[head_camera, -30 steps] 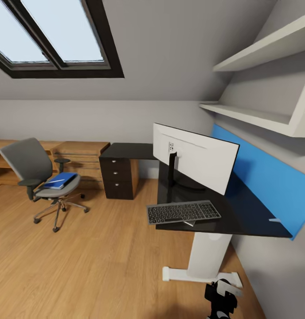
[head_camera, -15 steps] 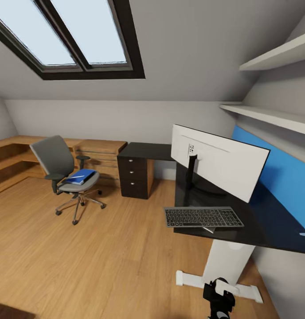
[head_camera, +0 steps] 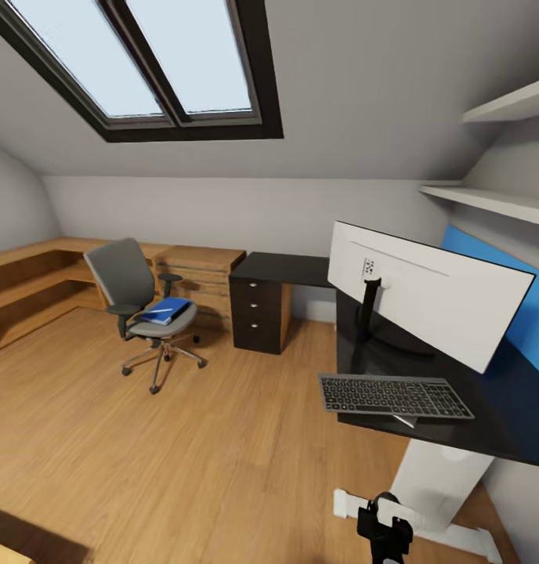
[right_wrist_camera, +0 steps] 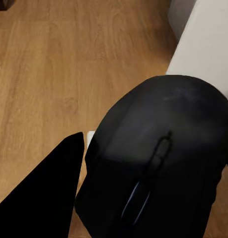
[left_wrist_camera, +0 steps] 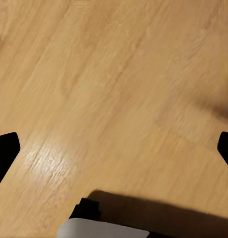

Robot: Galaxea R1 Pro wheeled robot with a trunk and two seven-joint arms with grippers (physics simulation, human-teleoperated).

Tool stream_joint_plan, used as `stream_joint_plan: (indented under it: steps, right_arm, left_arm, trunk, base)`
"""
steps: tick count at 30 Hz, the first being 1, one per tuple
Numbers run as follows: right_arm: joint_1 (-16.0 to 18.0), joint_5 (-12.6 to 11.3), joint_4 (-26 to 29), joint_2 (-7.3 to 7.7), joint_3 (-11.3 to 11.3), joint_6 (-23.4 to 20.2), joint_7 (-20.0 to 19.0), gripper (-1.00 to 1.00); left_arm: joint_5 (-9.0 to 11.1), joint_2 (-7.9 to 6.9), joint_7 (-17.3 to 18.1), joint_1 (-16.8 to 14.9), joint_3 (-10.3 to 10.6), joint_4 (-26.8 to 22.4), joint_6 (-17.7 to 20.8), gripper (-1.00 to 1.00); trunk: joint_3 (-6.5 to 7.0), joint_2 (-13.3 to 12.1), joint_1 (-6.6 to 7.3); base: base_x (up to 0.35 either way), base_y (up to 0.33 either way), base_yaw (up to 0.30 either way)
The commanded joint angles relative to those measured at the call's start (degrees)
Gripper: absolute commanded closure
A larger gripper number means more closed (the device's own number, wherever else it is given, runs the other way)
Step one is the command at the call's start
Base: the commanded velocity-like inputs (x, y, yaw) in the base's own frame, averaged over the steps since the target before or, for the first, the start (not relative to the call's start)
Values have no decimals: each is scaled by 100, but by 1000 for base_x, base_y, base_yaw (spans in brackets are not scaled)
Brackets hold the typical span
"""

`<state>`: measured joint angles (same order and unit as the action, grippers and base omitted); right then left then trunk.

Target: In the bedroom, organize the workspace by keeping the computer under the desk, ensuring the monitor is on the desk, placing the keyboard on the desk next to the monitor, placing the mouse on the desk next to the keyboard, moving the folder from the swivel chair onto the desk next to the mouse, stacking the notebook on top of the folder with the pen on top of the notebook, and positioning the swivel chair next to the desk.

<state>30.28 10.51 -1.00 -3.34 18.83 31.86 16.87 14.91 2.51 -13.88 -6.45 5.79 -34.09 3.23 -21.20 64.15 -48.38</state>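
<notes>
- The black, rounded computer mouse with a scroll wheel (right_wrist_camera: 158,168) sits between the right gripper's (right_wrist_camera: 143,198) dark fingers (right_wrist_camera: 44,193) in the right wrist view – pinched there, one finger flat against its side, over wood floor and a white desk leg.
- In the head view the right gripper (head_camera: 385,529) hangs low at about 5 o'clock, just in front of the white foot of the desk pedestal.
- The large L-shaped desk with glossy black top, white pedestal, blue back panel and dark three-drawer unit (head_camera: 426,392) fills the 3 o'clock side.
- On it stands the wide flat monitor with white back and thin black stand (head_camera: 426,294), its back turned this way.
- The slim keyboard with grey frame and black keys (head_camera: 393,395) lies at the desk's near edge, below the monitor, partly overhanging the edge.
- The grey upholstered swivel chair with black armrests and chrome star base (head_camera: 144,309) stands at about 9 o'clock, well apart from the desk, near a low light-wood cabinet (head_camera: 199,270).
- The flat bright-blue folder (head_camera: 166,310) lies on the chair seat, with something thin and pale on top – too small to name.
- The left gripper's (left_wrist_camera: 114,148) two black fingertips (left_wrist_camera: 4,151) are spread wide apart over the light wooden plank floor (left_wrist_camera: 118,74).
- A dark-framed skylight (head_camera: 160,63) sits at 11 o'clock; white wall shelves (head_camera: 497,196) at 2 o'clock.
</notes>
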Motion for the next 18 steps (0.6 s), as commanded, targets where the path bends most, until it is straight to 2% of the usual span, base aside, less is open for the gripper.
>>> stream_joint_plan:
  steps: [1, 3, 6, 11, 15, 18]
  right_arm:
    - [2, 113, -11, 0, 33, 16, 38, 100]
    - [-27, 325, -14, -12, 30, 10, 36, 100]
    - [-72, 345, -14, -29, 26, 7, 36, 100]
    - [-106, 355, -14, -34, 24, 4, 29, 100]
    - [-109, 355, -14, -35, 24, 4, 27, 100]
    - [-108, 381, -14, -37, 24, 4, 27, 100]
  left_arm:
    - [46, -6, -50, -3, 62, -10, 23, -100]
    - [47, -5, -53, -3, 141, -14, 21, -100]
    - [47, -5, -53, -4, 149, -14, -29, -100]
    - [55, -6, -46, -2, 158, -10, -453, -100]
    - [56, -5, -31, -4, 159, -10, -512, -100]
    - [56, -5, -22, -5, 159, -10, -515, -100]
  trunk:
    - [-7, 5, 0]
    - [-7, 5, 0]
    - [-7, 5, 0]
    - [-7, 5, 0]
    - [-7, 5, 0]
    - [-7, 5, 0]
  base:
    - [0, 0, 277]
    - [0, 0, 278]
    - [0, 0, 278]
    - [16, 3, 278]
    - [208, 87, 249]
    - [229, 95, 83]
